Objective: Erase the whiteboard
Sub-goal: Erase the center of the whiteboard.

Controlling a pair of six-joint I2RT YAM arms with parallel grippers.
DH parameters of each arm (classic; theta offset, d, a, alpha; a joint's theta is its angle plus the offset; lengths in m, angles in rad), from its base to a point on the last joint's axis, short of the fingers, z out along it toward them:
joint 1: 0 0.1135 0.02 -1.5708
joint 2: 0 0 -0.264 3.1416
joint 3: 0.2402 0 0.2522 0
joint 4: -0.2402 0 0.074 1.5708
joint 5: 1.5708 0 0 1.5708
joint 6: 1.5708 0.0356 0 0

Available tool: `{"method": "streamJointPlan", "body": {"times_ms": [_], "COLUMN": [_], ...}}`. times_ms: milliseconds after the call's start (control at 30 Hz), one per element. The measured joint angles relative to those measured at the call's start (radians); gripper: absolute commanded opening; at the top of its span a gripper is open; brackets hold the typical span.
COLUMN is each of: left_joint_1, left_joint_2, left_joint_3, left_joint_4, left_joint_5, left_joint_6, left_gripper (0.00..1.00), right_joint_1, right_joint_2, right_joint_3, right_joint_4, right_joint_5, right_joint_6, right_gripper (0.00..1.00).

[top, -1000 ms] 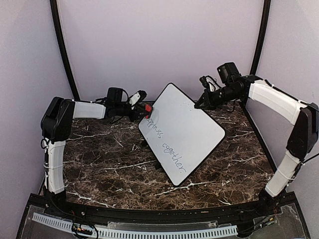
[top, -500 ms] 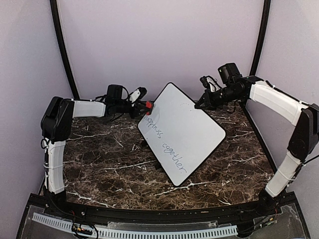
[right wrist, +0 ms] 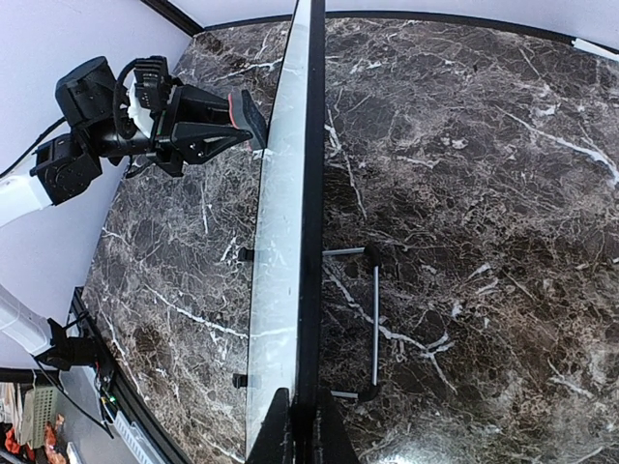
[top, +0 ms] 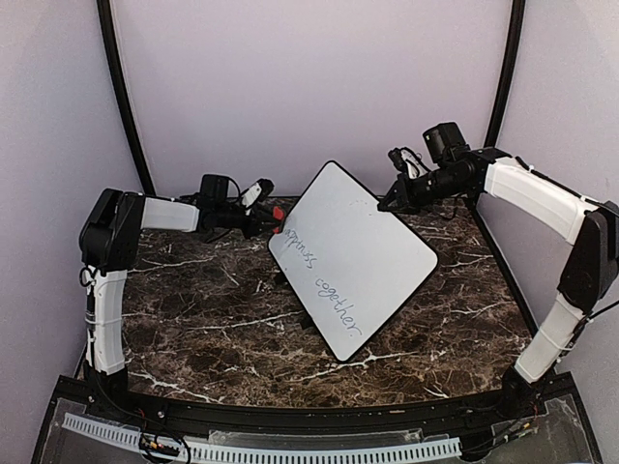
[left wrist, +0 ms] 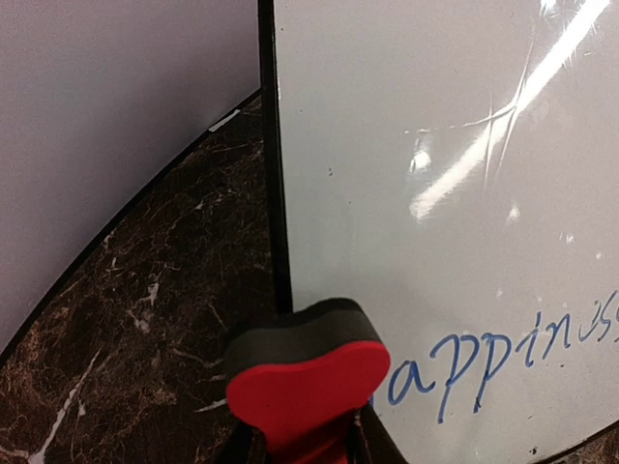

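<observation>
From above, the large glossy white rectangular whiteboard [top: 358,253] with a thin black edge stands tilted at the middle of the dark veined marble tabletop [top: 193,309], with blue handwritten writing [top: 319,280] along its left side. The left gripper [top: 268,218] clamps a small red foam eraser [top: 278,210] just at the board's upper-left edge. The right gripper [top: 386,202] pinches the board's upper-right edge

In the left wrist view, the eraser [left wrist: 309,387], red with a black pad layer, is gripped between the fingers [left wrist: 250,447] and covers the start of the writing [left wrist: 484,360] on the whiteboard [left wrist: 435,174]

In the right wrist view, the whiteboard [right wrist: 282,222] is edge-on, the right gripper [right wrist: 296,433] clenched on its rim, a thin silver wire stand [right wrist: 373,319] behind it
</observation>
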Motion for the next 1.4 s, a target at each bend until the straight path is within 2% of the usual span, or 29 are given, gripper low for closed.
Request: {"method": "streamJointPlan", "body": {"times_ms": [333, 633, 1200, 1400], "left_joint_1": [-0.005, -0.056, -0.037, -0.04], "left_joint_2": [0.01, 0.005, -0.006, 0.002], "left_joint_3": [0.044, 0.064, -0.02, 0.056], "left_joint_4": [0.007, 0.036, 0.101, 0.061], "left_joint_5": [0.027, 0.004, -0.07, -0.069], "left_joint_6": [-0.063, -0.09, -0.117, -0.158], "left_gripper": [0.0, 0.0, 0.0, 0.0], "right_joint_1": [0.0, 0.0, 0.0, 0.0], "right_joint_2": [-0.003, -0.004, -0.004, -0.004], "right_joint_3": [-0.002, -0.004, -0.005, -0.005], "right_joint_4": [-0.001, -0.001, -0.001, 0.0], "right_joint_5": [-0.001, 0.005, 0.008, 0.003], "right_joint_6": [0.003, 0.005, 0.013, 0.01], "right_gripper": [0.0, 0.0, 0.0, 0.0]}}
